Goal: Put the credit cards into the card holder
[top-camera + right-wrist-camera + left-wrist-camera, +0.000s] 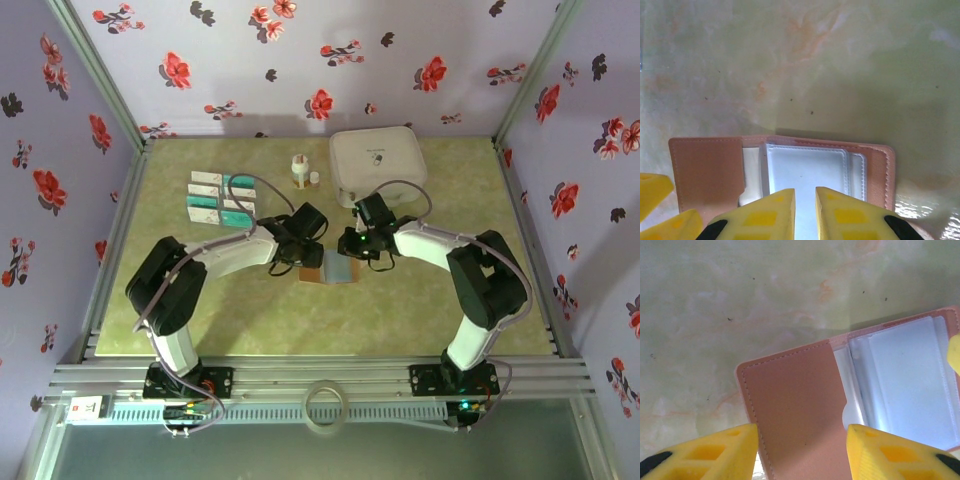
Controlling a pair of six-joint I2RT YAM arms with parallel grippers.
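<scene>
The card holder (312, 275) lies open on the green mat, its reddish-brown flap (795, 395) on the left and its clear plastic sleeves (805, 170) on the right. My left gripper (298, 250) hangs over the flap, open, with one yellow finger (705, 450) at each side of it (802, 450). My right gripper (352, 248) is at the sleeves, its jaws drawn to a narrow slit with clear sleeve between them (805, 207). The credit cards (222, 198), white and teal, lie in rows at the back left, away from both grippers.
A large white zip case (378, 160) stands at the back right, just behind my right arm. A small white bottle (299, 170) and a smaller one (314, 178) stand left of it. Flowered walls close in the mat on three sides.
</scene>
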